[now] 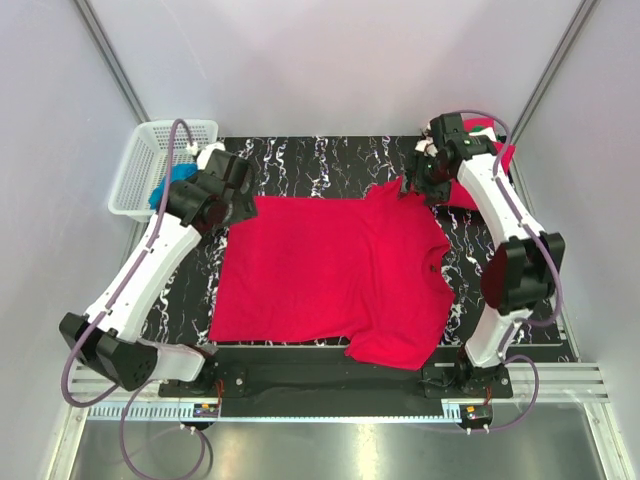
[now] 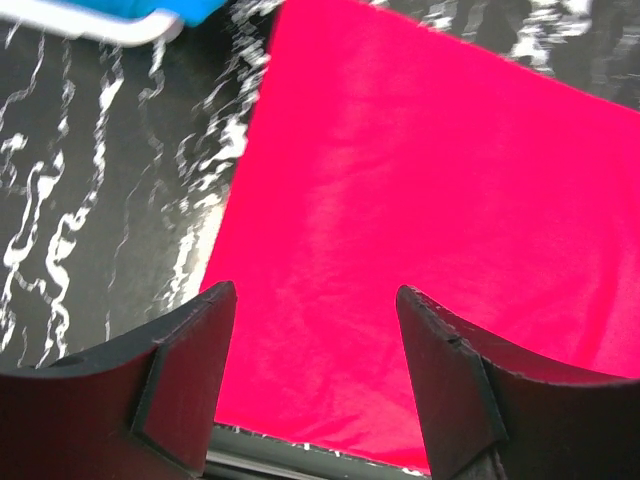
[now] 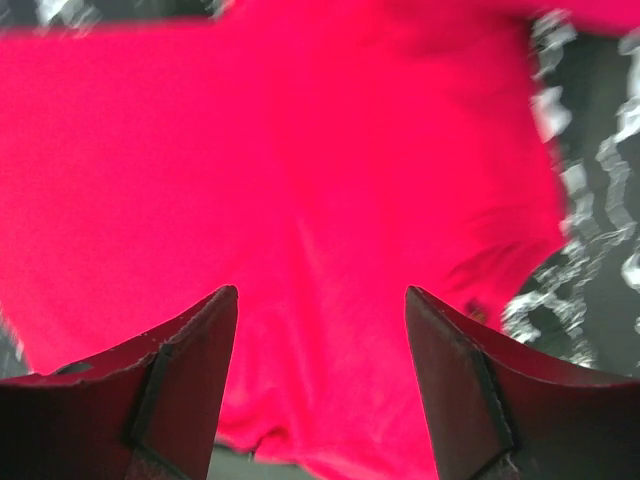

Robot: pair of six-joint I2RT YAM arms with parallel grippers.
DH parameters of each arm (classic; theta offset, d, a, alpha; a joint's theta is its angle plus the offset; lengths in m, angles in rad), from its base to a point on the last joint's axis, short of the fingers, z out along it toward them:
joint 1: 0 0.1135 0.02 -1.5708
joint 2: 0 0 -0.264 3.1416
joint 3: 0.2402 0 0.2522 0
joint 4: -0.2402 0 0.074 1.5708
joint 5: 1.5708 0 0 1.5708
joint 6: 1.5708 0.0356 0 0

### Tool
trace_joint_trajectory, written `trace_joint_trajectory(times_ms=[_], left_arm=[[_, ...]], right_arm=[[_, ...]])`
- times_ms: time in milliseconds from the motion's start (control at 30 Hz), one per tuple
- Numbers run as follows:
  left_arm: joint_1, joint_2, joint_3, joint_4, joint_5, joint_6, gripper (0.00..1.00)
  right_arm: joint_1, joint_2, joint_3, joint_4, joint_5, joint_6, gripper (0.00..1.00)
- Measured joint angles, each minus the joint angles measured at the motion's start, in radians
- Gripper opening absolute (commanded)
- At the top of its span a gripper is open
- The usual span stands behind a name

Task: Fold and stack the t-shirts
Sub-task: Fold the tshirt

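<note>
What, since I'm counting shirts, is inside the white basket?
A blue thing lies in the basket; the left arm covers part of it, so what it is and anything beneath cannot be seen.

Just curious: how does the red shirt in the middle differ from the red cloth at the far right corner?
The middle shirt lies spread flat; the corner cloth sits in a compact bundle. The middle shirt shows nearly whole; the corner cloth is mostly hidden behind the right arm. Both are bright red, on the black mat.
</note>
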Motion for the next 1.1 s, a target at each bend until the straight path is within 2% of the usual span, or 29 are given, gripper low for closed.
trace_joint_trajectory(times_ms=[167,333,667,867,1100], left_arm=[[0.135,-0.028,-0.114,0.043,0.066,0.024,0.72],[0.183,-0.015,-0.136,0.097,0.134,0.077,0.71],[0.267,0.166,-0.135,0.229,0.245,0.168,0.71],[0.306,0.252,-0.111,0.264,0.294,0.201,0.71],[0.312,0.265,-0.109,0.285,0.338,0.206,0.71]], right_arm=[[-0.069,0.198,0.163,-0.024,0.061,-0.01,0.75],[-0.068,0.389,0.395,-0.055,0.089,-0.024,0.76],[-0.067,0.715,0.84,-0.094,0.088,-0.02,0.75],[-0.067,0.852,0.961,-0.083,0.089,-0.02,0.76],[-0.073,0.938,1.004,-0.029,0.089,-0.02,0.79]])
